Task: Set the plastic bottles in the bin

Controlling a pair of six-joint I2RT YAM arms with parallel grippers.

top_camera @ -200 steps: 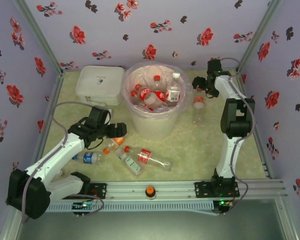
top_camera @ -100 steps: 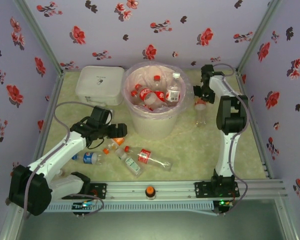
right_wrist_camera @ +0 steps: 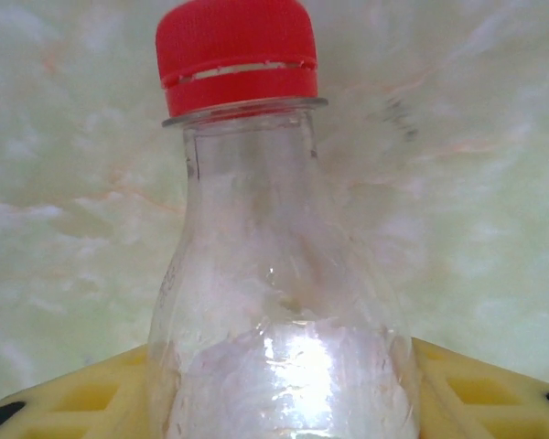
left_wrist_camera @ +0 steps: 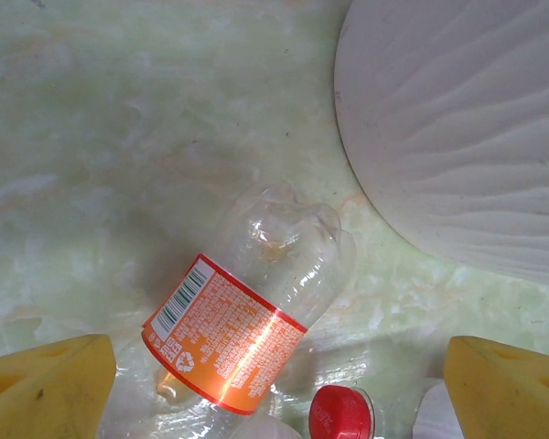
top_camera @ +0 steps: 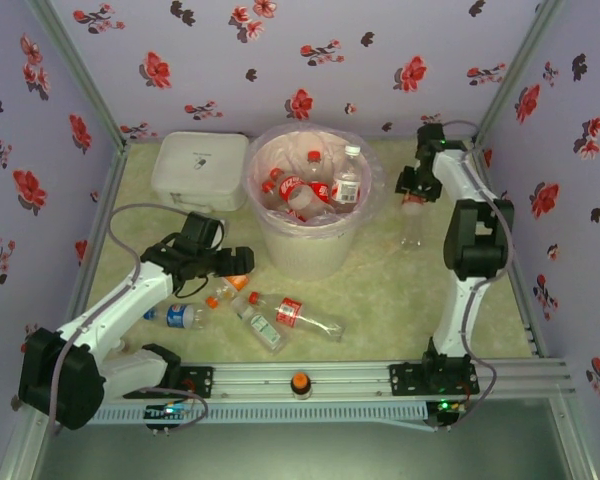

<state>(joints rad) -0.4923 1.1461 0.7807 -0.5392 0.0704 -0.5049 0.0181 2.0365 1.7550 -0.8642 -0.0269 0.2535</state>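
Observation:
My right gripper is shut on a clear bottle with a red cap, its yellow fingers pressed against both sides of the body. This bottle is right of the bin, a white bucket with a pink liner holding several bottles. My left gripper is open just left of the bin, low over an orange-labelled bottle lying on the table between its fingers. A red cap lies beside that bottle. Three more bottles lie at the near middle.
A white lidded box stands at the back left, beside the bin. The bin's white wall is close on the right of my left gripper. Flowered walls close in the table on three sides, and a rail runs along the near edge.
My right gripper has shifted a little to the right and closed on the red-capped bottle. The left arm has barely moved.

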